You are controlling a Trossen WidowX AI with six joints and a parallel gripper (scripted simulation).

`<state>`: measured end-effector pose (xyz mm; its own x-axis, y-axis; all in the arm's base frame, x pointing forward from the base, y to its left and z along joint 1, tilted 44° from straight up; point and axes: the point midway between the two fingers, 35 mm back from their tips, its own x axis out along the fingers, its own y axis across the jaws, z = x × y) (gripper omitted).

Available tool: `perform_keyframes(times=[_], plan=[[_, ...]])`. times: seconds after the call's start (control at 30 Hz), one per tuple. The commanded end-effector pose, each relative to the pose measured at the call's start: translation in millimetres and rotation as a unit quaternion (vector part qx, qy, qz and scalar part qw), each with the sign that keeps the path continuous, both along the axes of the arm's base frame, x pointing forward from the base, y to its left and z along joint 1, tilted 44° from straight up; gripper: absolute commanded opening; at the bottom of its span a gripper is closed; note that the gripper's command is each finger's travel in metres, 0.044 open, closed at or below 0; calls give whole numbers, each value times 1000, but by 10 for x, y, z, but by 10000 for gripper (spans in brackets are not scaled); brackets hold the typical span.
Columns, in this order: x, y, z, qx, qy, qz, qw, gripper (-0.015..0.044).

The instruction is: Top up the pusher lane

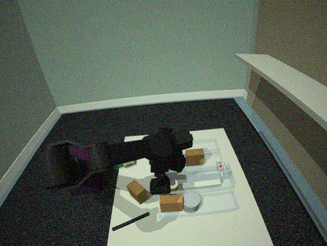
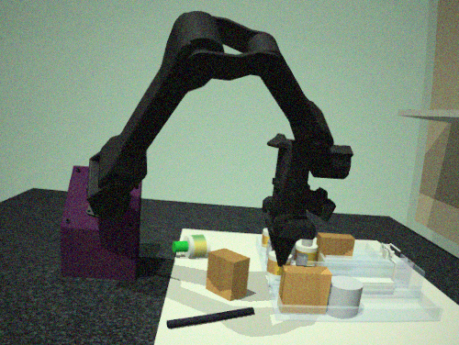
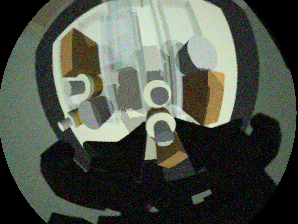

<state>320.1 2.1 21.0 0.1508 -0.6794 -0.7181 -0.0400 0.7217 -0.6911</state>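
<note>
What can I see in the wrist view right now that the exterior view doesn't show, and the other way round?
Only the wrist view: the round tops of the held jar and the jar ahead of it, seen from above.

Only the exterior view: the loose green-capped jar lying on its side, and the arm's purple base.

Both: those two upright jars, and the grey cylinder beside a brown block.
</note>
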Motion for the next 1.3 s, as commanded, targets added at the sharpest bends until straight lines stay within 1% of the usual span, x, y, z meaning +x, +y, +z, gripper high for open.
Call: perform_keyframes(times=[0.0, 1.27], plan=[[85, 28, 48, 1, -13, 3, 1000, 0], [168, 44, 72, 1, -13, 3, 1000, 0]])
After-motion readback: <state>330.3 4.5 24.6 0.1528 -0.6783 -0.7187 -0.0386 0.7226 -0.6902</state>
